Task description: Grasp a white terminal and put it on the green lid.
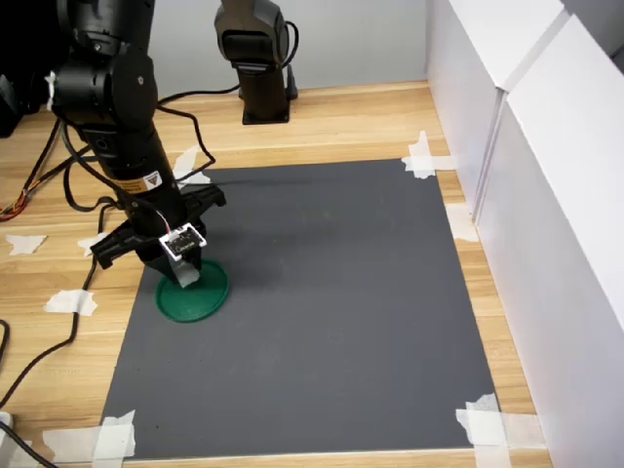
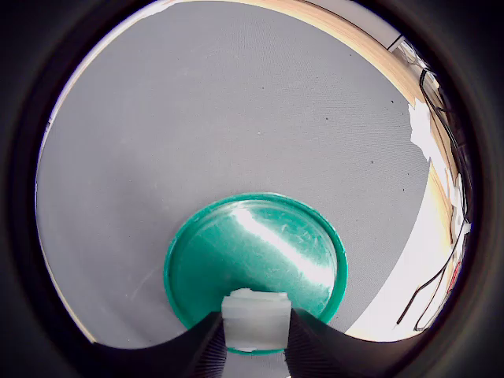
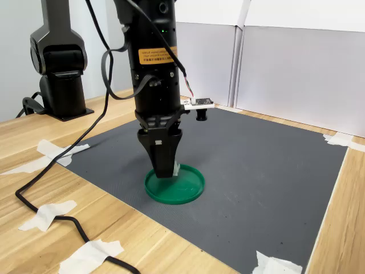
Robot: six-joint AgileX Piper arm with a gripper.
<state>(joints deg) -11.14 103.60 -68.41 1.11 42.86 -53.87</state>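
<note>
The green lid (image 1: 195, 296) (image 2: 260, 256) (image 3: 183, 188) lies flat on the dark grey mat, near the first exterior view's left edge of the mat. My gripper (image 1: 187, 273) (image 2: 253, 339) (image 3: 166, 170) points straight down over the lid's rim. In the wrist view the white terminal (image 2: 255, 319) sits between the two dark fingers (image 2: 206, 346), with the jaws opening around it just above the lid's edge. In the second exterior view a sliver of the white terminal (image 3: 176, 169) shows at the fingertips. The first exterior view shows it there too.
The grey mat (image 1: 331, 322) is taped at its corners to a wooden table. A second black arm base (image 1: 261, 68) stands at the back. Black cables (image 3: 51, 211) trail over the wood. White panels (image 1: 546, 195) wall off the first exterior view's right side.
</note>
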